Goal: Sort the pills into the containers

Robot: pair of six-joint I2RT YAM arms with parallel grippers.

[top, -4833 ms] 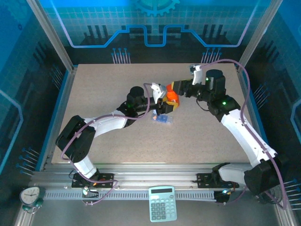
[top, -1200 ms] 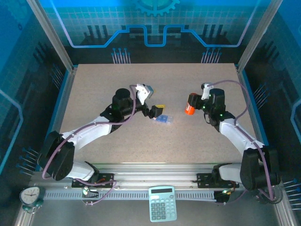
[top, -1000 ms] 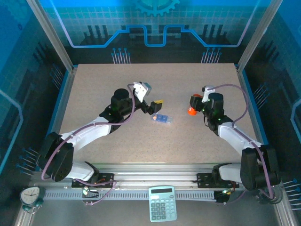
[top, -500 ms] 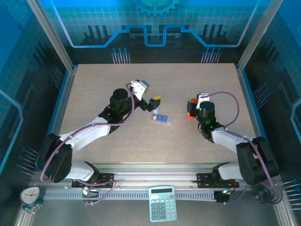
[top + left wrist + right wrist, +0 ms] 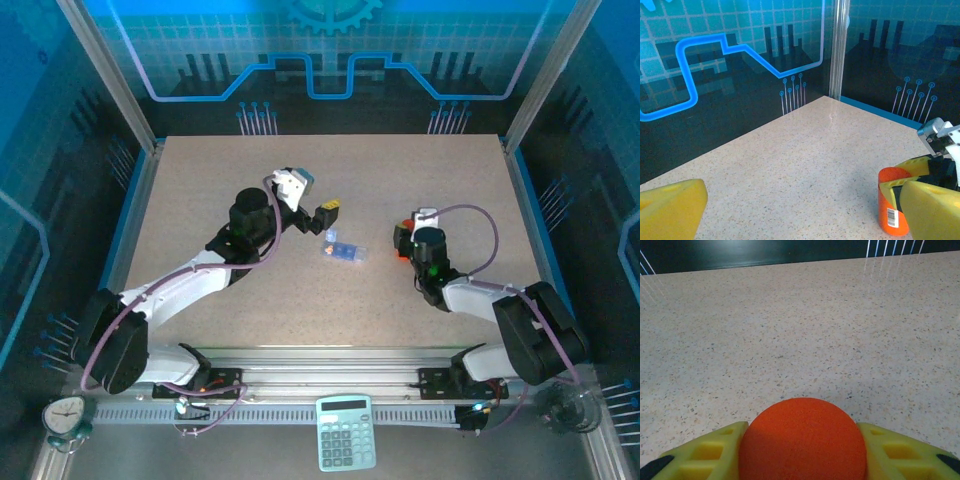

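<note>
The translucent blue pill box [image 5: 343, 251] lies flat on the speckled table [image 5: 200, 180] near its middle, between the two grippers and apart from both. Its long axis runs roughly across the table, tilted slightly so that its right end sits nearer the arm bases. From the left gripper [image 5: 325, 214] the box is just beside and a little nearer the bases, off to the gripper's right. From the right gripper [image 5: 404, 238] it lies to the left at about the same depth, with a strip of bare table between. The left gripper is the closer of the two. Its yellow fingers are spread wide with nothing between them, and its wrist camera looks out level over the table towards the far right corner, so the fingers point past the box rather than down at it. The left arm reaches diagonally from its base at the near left, with the wrist raised above the surface. The right gripper is clamped on the sides of an orange pill bottle [image 5: 802, 440], which stands upright with its barcode label low on the side; I cannot tell whether it touches the table. The right arm is folded low and close, its forearm running from the near right towards the centre. Whether any pills already lie in the compartments is too small to tell. Bringing the bottle over the box would probably call for a short leftward carry.
</note>
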